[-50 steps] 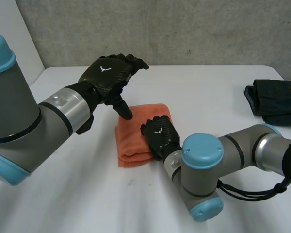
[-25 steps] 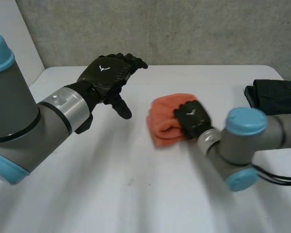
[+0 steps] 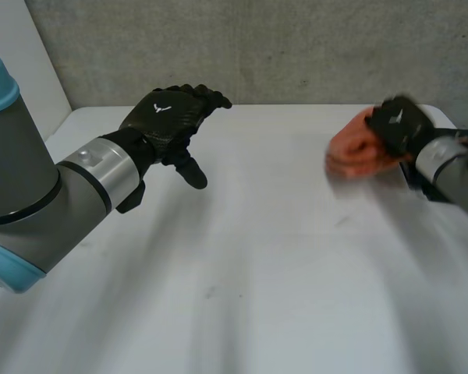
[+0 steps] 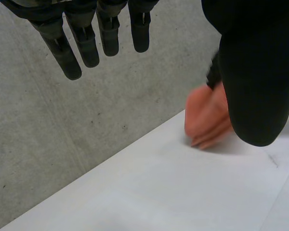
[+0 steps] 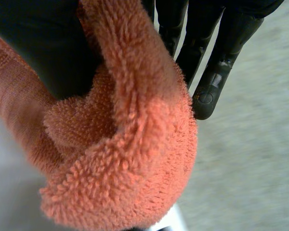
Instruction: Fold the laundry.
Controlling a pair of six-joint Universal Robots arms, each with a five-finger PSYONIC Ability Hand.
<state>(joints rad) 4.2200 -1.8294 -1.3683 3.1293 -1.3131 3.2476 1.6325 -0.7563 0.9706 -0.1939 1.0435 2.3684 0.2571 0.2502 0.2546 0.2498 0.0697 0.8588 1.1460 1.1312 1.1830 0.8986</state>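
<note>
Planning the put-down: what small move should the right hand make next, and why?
Probably settle the orange towel on the black folded cloth and let go: the right hand is curled round it, already folded, at the table's far right end.

We find the white surface (image 3: pixel 242 265) bright under soft, even light, the grey wall (image 3: pixel 312 47) duller (its mottling reads plainly). A mild sheen sits on the back of the left hand (image 3: pixel 168 117). Past its fingers (image 4: pixel 86 45), a faint shadow lies on the surface beneath the orange towel (image 4: pixel 204 120).
</note>
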